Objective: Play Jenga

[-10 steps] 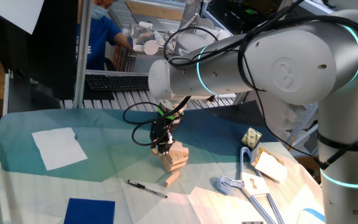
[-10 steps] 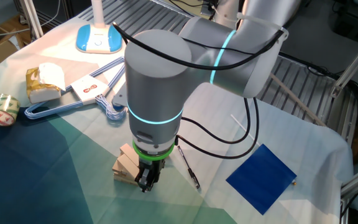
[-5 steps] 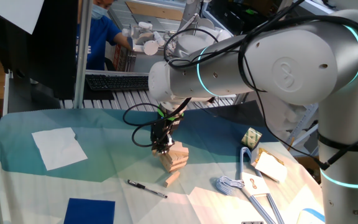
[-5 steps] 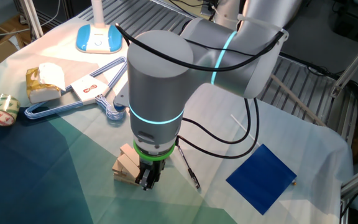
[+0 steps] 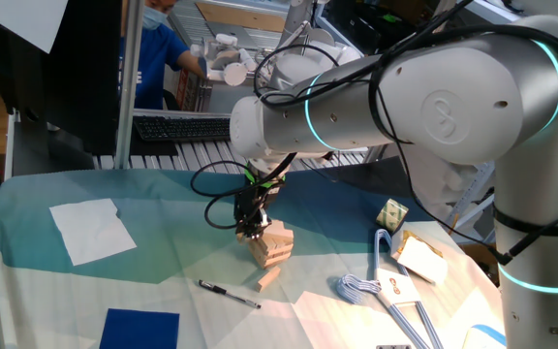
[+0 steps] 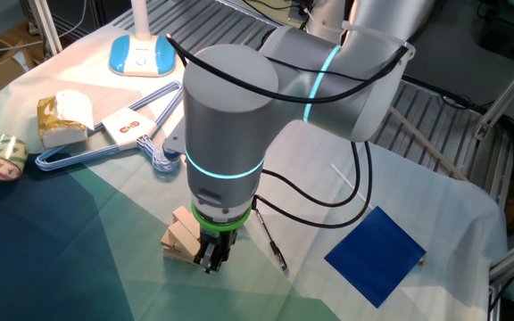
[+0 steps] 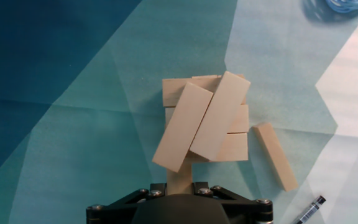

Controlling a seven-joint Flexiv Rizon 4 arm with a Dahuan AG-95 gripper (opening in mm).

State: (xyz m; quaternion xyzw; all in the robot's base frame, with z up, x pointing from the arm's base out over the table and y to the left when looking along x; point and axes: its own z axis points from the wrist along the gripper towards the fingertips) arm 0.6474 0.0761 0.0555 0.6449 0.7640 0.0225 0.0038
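Observation:
The Jenga stack (image 5: 271, 244) (image 6: 182, 237) is a small uneven pile of tan wooden blocks on the teal cloth. In the hand view the stack (image 7: 207, 121) has two tilted blocks lying across its top. One block's end (image 7: 179, 176) sticks out of the stack's near side, and my gripper (image 7: 179, 182) is shut on it. From the sides, the gripper (image 5: 251, 231) (image 6: 211, 262) points down right against the stack. A loose block (image 5: 268, 279) (image 7: 276, 155) lies on the cloth beside the stack.
A black pen (image 5: 228, 294) (image 6: 270, 241) lies near the stack. A white paper (image 5: 93, 230) and a blue sheet (image 6: 375, 254) lie on the cloth. Hangers (image 6: 105, 147), a wrapped packet (image 6: 65, 116) and a tape roll (image 6: 1, 158) sit on one side.
The jaws have narrowed onto the block end at the stack's side. The arm and the stack have hardly moved.

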